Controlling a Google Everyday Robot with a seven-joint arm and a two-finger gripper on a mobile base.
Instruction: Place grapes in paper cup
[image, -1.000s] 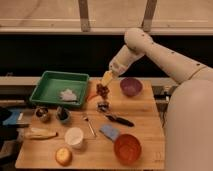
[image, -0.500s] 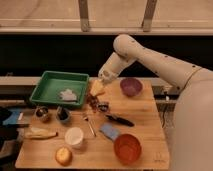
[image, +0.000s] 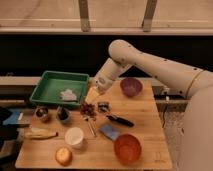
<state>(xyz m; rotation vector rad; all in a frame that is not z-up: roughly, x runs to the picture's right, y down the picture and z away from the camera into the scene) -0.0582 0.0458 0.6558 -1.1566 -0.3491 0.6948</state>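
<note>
Tool (image: 90, 103) clamped on grapes (image: 88, 111) — mid-worktop (image: 145, 117), just beside green tray (image: 59, 74); paper cup (image: 74, 136) apart, nearer front.

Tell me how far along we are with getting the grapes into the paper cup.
Done: the gripper appears shut on the small bunch of dark reddish-purple grapes, beside the green tray. In hand: the bunch, not yet over the cup. Left: reach the small white paper cup at the front of the wooden table, then release.
</note>
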